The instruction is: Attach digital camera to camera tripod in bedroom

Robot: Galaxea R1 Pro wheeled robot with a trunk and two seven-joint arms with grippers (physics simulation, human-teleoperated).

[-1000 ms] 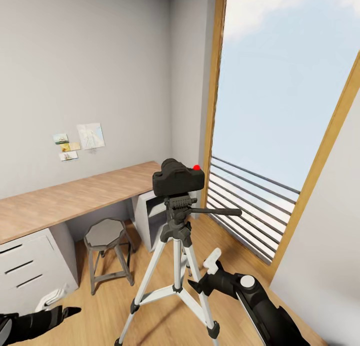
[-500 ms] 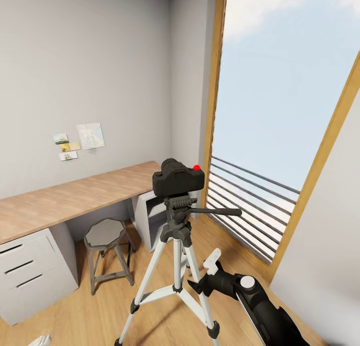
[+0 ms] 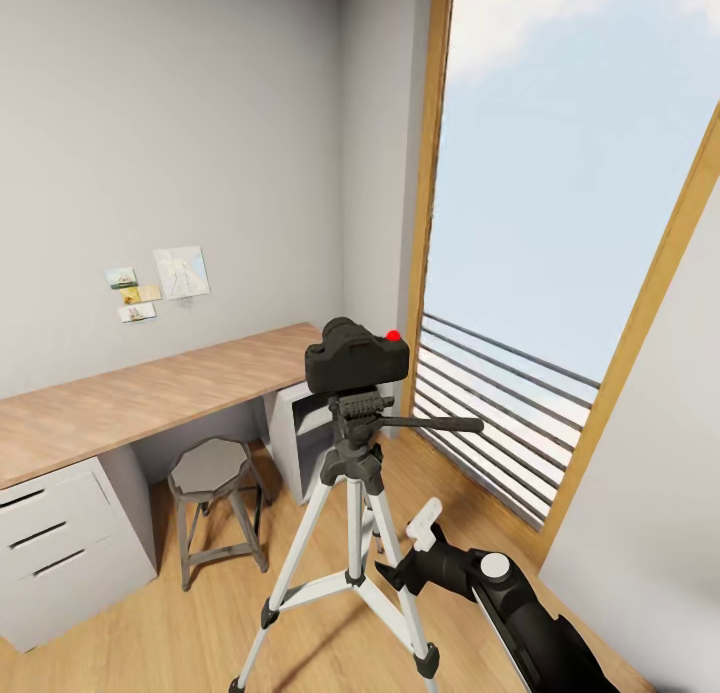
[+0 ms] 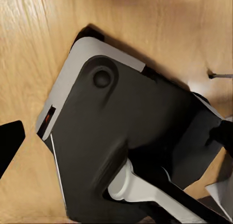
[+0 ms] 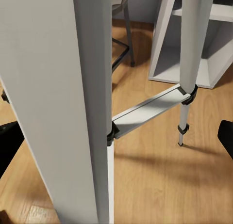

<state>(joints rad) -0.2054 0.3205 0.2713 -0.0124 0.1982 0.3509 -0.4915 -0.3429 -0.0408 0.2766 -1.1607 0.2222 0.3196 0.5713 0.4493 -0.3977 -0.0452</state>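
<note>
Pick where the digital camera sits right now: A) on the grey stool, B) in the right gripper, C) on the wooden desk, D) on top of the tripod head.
D: in the head view the digital camera rests on the head of the camera tripod, above the pan handle, clear of the desk and the stool; the right gripper is lower down beside the tripod legs.

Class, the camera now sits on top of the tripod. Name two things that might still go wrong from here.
1. The right claw is close beside a tripod leg; pulling away carelessly might knock the camera tripod over.
2. The digital camera rests on the tripod's head, but whether it is locked on cannot be seen; a jolt might drop it.
</note>
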